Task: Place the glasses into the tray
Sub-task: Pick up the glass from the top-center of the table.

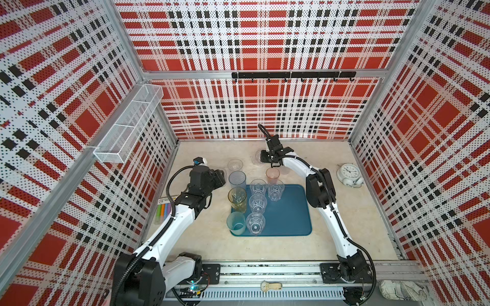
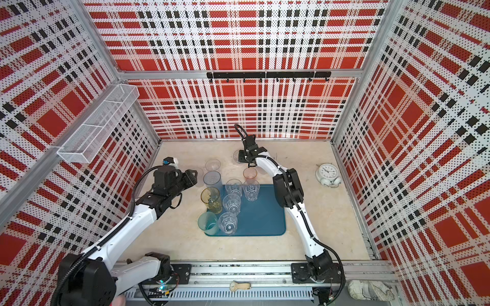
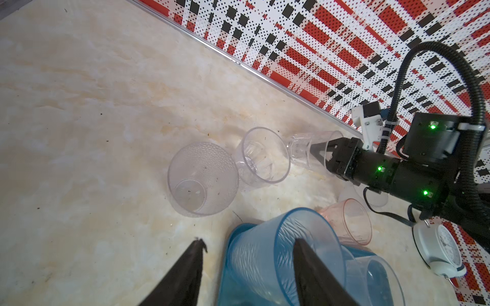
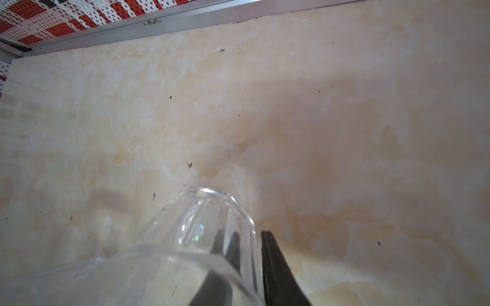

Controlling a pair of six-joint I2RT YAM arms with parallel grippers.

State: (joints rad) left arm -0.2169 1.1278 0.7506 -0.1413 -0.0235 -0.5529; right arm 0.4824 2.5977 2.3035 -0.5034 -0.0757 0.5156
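Cream marbled tabletop (image 1: 358, 217), plaid walls (image 1: 265, 39). Behind the flat dark-teal rectangular plastic tray (image 1: 289, 212), the right gripper (image 4: 245, 238) pinched one wall of a clear faceted tumbler (image 4: 201, 238). So thin a grip seemed liable to let it swivel or slip. The left gripper (image 3: 248, 242) gaped, empty.

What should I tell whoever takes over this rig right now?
Right pincer: shut on the wall of a clear faceted glass, beyond the tray's far edge.
Left pincer: open, holding nothing, by the grey-blue glass at the tray's far-left corner.
Done: four faceted tumblers on the tray; amber glass and teal-green glass along its left edge.
Left: the held glass, the grey-blue one, the pink glass, a textured clear glass and another clear glass on the table.
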